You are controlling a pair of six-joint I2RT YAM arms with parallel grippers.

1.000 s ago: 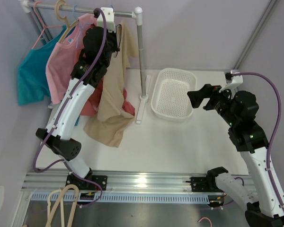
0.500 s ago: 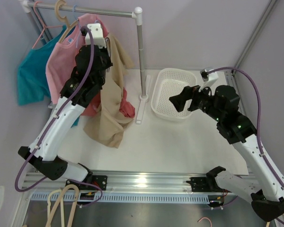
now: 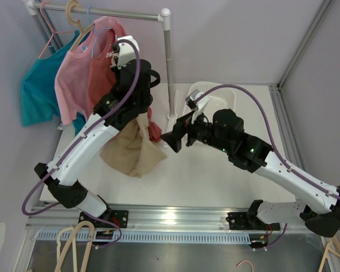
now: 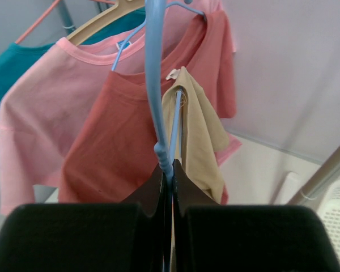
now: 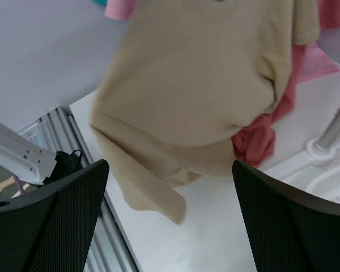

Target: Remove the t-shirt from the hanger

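Presently, in the overhead view, a teal t-shirt (image 3: 37,93) is hanging at about 10 o'clock from the rack rail (image 3: 102,12). A pink t-shirt (image 3: 72,79) is hanging just beside it on the 3 o'clock side, and a red t-shirt (image 3: 102,71) is overlapping the pink one. The left gripper (image 4: 169,173) is reaching up toward 11 o'clock in front of the red garment. Its jaws are pinching tight on the lower stem of the blue hanger (image 4: 154,85), with only the wire lying between them; the hanger's hook is running out of the wrist view at 12 o'clock. The beige t-shirt (image 4: 198,136) is hanging bunched on the hanger's arm at the 3 o'clock side of the stem. Its lower folds are draping past the left arm down toward the table (image 3: 204,175), though whether the hem is touching the surface cannot be told. The right gripper (image 3: 179,131) is hovering near the table's centre and facing 9 o'clock toward the beige cloth. Its fingers (image 5: 56,226) are standing wide apart and gripping nothing, near the fabric but apart from it. A white basket (image 3: 218,101) is sitting at 1 o'clock behind the right arm, just beside the rack post (image 3: 169,62).
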